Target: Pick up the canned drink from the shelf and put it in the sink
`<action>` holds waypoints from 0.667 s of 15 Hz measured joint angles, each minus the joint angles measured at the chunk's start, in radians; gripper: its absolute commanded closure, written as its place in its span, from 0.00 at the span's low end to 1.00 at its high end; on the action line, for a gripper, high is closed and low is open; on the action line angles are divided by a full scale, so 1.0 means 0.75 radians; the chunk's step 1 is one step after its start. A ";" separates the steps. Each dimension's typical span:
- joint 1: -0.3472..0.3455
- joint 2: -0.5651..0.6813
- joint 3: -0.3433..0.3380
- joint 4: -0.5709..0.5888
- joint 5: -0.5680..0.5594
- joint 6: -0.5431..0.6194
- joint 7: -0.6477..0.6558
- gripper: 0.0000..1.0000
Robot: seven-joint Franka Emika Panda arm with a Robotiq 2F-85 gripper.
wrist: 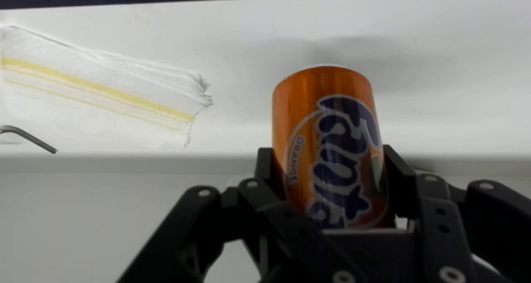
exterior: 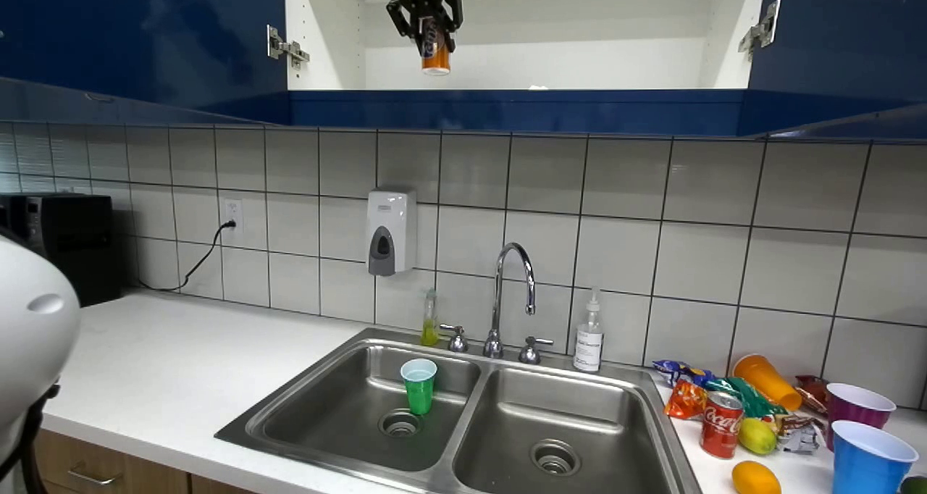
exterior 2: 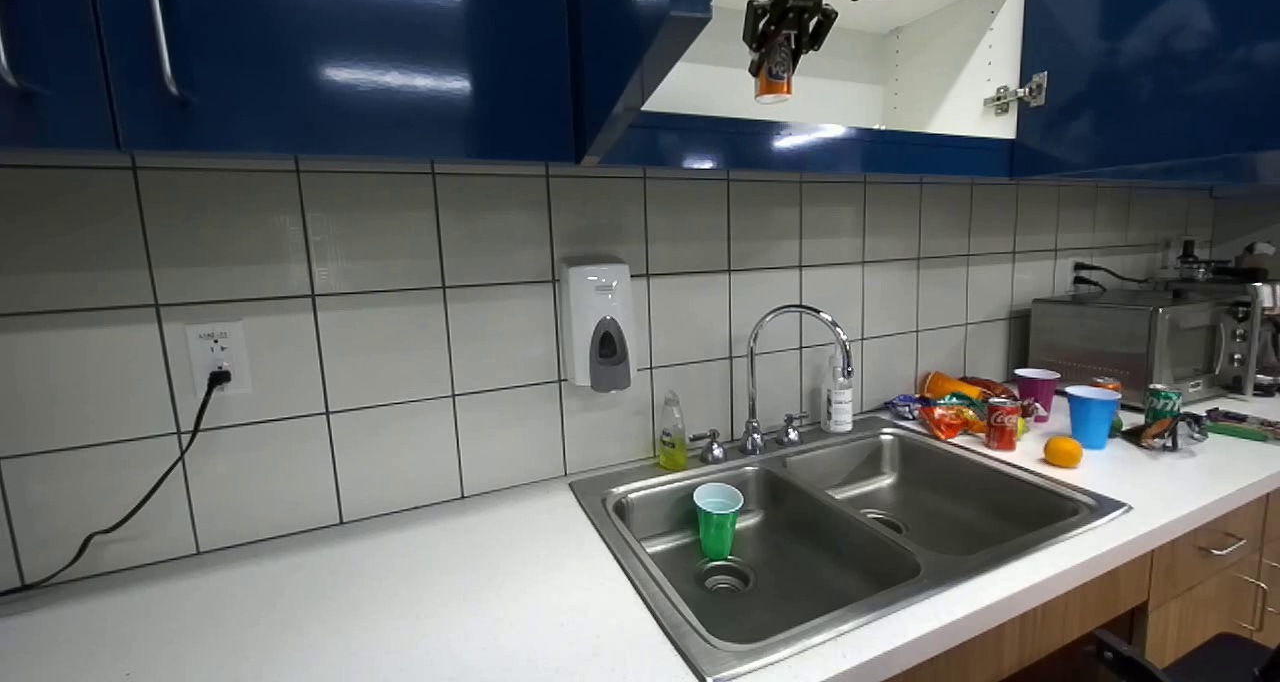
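My gripper (exterior: 437, 43) is shut around the orange canned drink (exterior: 435, 61), with a finger on either side of it. In both exterior views the can hangs nearly upright before the cabinet's white interior, its bottom higher than the blue front edge. The wrist view shows the can (wrist: 327, 142) between the black fingers (wrist: 264, 162), above the white shelf (wrist: 240, 125), where a soft shadow falls. Far below, the steel sink (exterior: 463, 436) is set in the white countertop; its two basins also show in an exterior view, with the sink rim (exterior 2: 640, 592) nearest the counter's bare side.
Open dark-blue doors (exterior: 145, 45) flank the cabinet. A folded white cloth (wrist: 103, 92) and a bent metal rod (wrist: 31, 140) lie on the shelf. One basin holds a green cup (exterior: 418, 389); a chrome faucet (exterior: 497, 298) rises behind. A red can (exterior: 721, 425), cups and wrappers crowd the counter.
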 measured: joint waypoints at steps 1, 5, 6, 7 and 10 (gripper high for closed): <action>0.000 -0.026 0.000 -0.030 0.000 0.003 0.001 0.62; 0.000 -0.124 0.002 -0.150 -0.001 0.005 0.002 0.62; 0.000 -0.146 0.003 -0.178 -0.001 0.005 0.003 0.62; 0.000 -0.169 0.005 -0.206 -0.002 0.006 0.006 0.62; 0.000 -0.239 0.011 -0.286 -0.002 0.006 0.011 0.62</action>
